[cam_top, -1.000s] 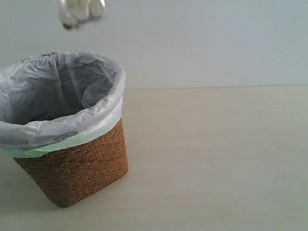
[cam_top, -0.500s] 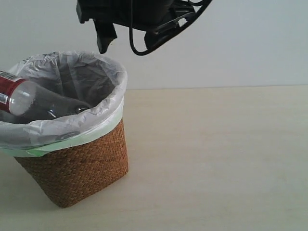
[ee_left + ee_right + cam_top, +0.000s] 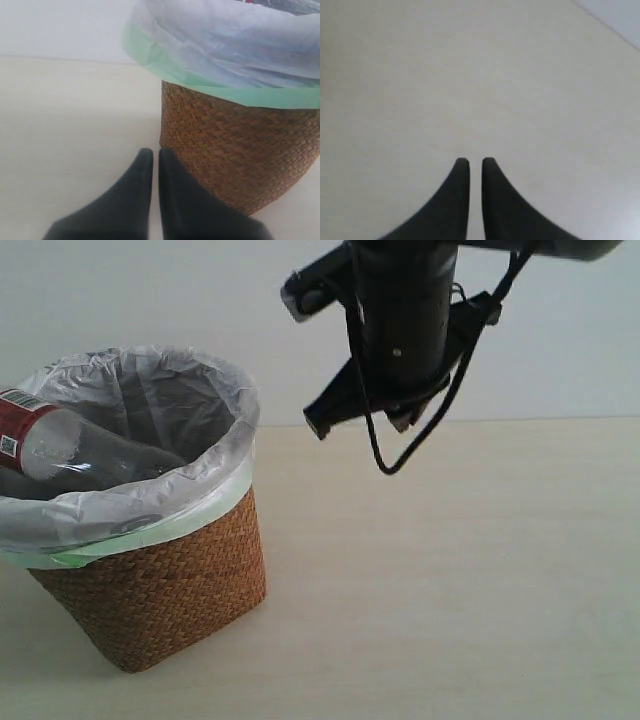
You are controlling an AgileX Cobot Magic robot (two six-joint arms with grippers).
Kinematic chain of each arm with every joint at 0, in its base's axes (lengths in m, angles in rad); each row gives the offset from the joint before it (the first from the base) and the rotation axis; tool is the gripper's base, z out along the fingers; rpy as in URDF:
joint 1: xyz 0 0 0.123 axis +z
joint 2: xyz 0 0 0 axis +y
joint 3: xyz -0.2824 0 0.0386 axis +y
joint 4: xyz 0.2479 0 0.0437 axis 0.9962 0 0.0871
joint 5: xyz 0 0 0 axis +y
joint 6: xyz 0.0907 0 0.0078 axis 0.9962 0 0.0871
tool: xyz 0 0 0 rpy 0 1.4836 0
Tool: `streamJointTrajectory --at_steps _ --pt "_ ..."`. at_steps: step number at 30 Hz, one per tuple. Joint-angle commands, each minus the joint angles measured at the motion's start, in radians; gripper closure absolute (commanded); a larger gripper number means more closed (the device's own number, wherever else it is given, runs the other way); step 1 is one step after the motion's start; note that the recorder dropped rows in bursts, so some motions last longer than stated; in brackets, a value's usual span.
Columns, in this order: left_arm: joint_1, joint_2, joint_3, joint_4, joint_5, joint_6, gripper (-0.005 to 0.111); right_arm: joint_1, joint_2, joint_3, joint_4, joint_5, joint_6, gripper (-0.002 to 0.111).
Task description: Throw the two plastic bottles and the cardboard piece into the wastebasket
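Wicker wastebasket [image 3: 160, 590], white-green liner [image 3: 205, 400], red-labelled bottle [image 3: 70, 452] inside

The wastebasket [image 3: 235, 155] fills the right half of the frame, its brown woven wall narrowing toward the base. A translucent white bag [image 3: 225, 40] with a green hem folds over its rim at the upper right. At the bottom centre, the left gripper [image 3: 154, 152] points its dark fingers at the basket's lower edge, with only a thin slit between them. The pale table [image 3: 65, 125] spreads across the left.
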Motion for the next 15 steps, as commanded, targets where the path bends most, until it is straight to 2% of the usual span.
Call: streamJointTrajectory --at_steps 1,8,15 --pt "0.001 -0.003 0.004 0.003 -0.003 -0.005 0.103 -0.002 -0.057 0.175 -0.017 -0.026 0.043 0.107" --pt "0.001 -0.003 0.004 0.003 -0.003 -0.005 0.103 -0.002 -0.268 0.523 -0.017 -0.31 0.156 0.107" --pt "0.001 -0.003 0.004 0.003 -0.003 -0.005 0.103 -0.002 -0.648 0.872 -0.017 -0.523 0.282 0.107"
